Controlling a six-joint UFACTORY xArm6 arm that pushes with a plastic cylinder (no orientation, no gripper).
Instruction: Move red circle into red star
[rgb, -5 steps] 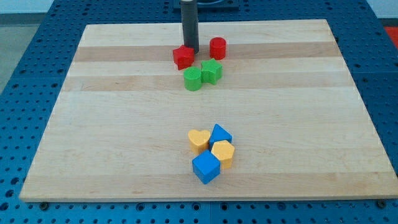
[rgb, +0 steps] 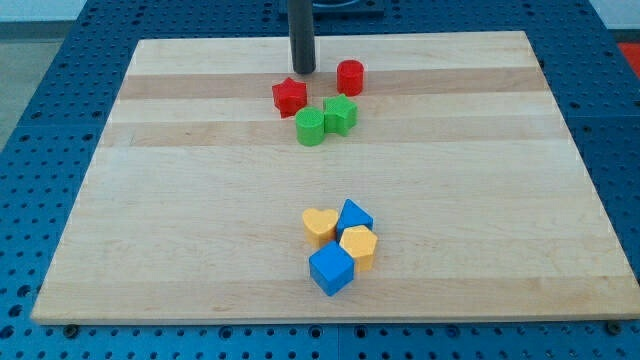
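Two ridged plastic reds: star (rgb: 289, 96), circle (rgb: 350, 76); my tip (rgb: 303, 71) between.

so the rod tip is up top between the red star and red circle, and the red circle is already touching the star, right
Not quite. My tip is near the view's top, between the red star and the red circle, but the camera view shows a clear gap of bare board between them. They are apart, not touching.

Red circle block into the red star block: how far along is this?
Not done. The red circle block sits apart from the red star block, with bare wooden board between them. In hand: my tip stands between the two, toward the view's top, touching neither. Left: get my tip to the circle's right side in the view and push it left into the star, probably clear of the green blocks.
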